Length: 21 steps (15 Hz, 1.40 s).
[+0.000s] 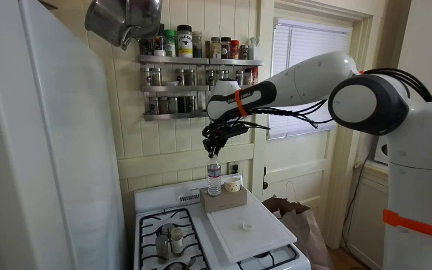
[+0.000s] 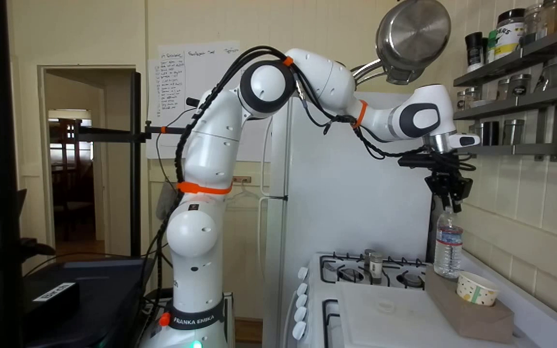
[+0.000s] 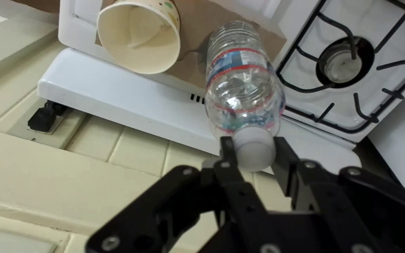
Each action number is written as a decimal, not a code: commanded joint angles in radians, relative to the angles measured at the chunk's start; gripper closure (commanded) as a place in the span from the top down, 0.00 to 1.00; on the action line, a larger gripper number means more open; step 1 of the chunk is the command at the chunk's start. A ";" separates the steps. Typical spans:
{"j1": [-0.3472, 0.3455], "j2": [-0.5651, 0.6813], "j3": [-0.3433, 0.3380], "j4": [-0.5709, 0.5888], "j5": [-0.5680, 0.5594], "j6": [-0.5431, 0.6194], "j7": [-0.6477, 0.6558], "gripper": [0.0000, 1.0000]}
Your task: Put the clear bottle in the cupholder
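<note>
The clear bottle (image 1: 214,182) stands nearly upright over the far-left end of the cupholder (image 1: 223,203) in an exterior view. The bottle (image 2: 448,246) and the tan cardboard cupholder (image 2: 484,321) also show in an exterior view. The bottle's base is at the cupholder's top face; I cannot tell whether it touches, hovers or sits in a hole. My gripper (image 3: 251,144) has its fingers on both sides of the white cap (image 3: 255,149), shut on it. In the wrist view, the bottle (image 3: 243,80) points its base to the cardboard, beside a torn edge.
A spotted paper cup (image 1: 232,184) sits in the cupholder beside the bottle. The cupholder stands on a white board (image 1: 246,228) on the stove, against its back panel (image 3: 118,102). Two spice jars (image 1: 177,240) stand on the burner grates. Spice shelves (image 1: 174,88) hang on the wall behind.
</note>
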 commanded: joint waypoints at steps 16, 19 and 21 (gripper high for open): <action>-0.001 0.091 0.026 0.037 0.060 -0.023 -0.067 0.58; 0.011 0.074 0.006 0.031 0.012 -0.051 -0.009 0.79; 0.016 0.036 -0.011 0.003 -0.028 -0.073 0.041 0.94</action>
